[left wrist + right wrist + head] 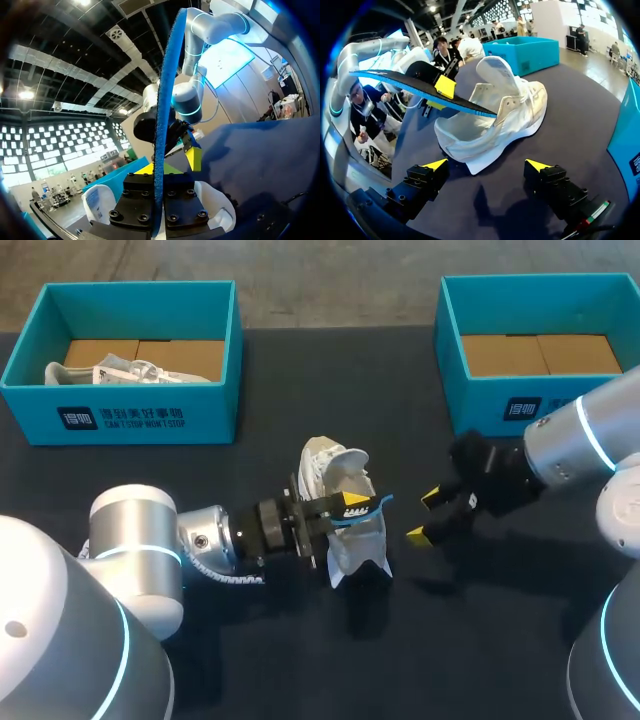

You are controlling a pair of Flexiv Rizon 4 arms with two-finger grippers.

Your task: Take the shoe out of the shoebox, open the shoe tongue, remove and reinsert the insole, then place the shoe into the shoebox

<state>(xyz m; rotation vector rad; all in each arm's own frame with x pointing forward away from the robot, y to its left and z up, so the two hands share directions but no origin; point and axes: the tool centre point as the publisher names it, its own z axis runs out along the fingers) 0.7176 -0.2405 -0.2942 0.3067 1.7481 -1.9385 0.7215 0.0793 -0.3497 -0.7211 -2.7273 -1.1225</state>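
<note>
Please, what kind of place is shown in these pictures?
Likely a robot testing or demonstration bench: a dark table carries two teal cardboard shoeboxes and a white fabric sneaker, while the left arm's yellow-tipped fingers hold a black blue-edged foam insole.

The left end effector [165, 167] clamps the blue insole [164, 100] edge-on between both yellow-tipped fingers, with the white shoe [97, 200] under it on the dark tabletop [260, 165] and the teal shoebox [122, 174] and right arm [187, 97] ahead.
</note>
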